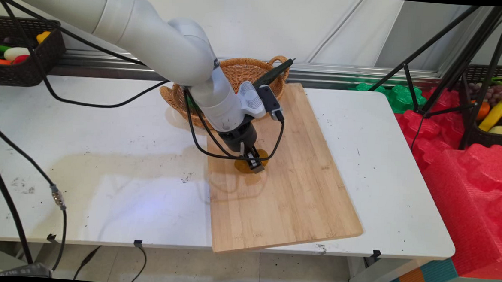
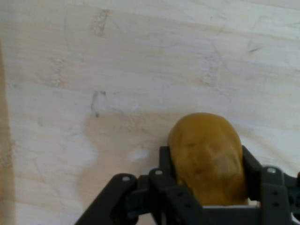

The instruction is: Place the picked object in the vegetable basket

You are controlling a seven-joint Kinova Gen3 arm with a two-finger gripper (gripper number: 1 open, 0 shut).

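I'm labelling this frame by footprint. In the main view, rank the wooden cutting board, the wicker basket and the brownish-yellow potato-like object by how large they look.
1. wooden cutting board, by far the largest.
2. wicker basket, though the arm hides part of it.
3. brownish-yellow potato-like object, smallest, lying on the board between the fingers of the gripper, partly hidden by it.

White Kinova arm reaches in from the upper left, its thick links angling down toward mid-table, wrist pitched steeply so the black two-finger gripper (image 1: pixel 253 161) points almost straight down, low over the surface. Black cables loop loosely off the wrist, and a small grey and black camera module sits on the wrist's right flank. In the hand view the two black fingers (image 2: pixel 165 161) stand closed against the flanks of a brownish-yellow rounded potato-like lump (image 2: pixel 207 157), pads pressed to both sides.
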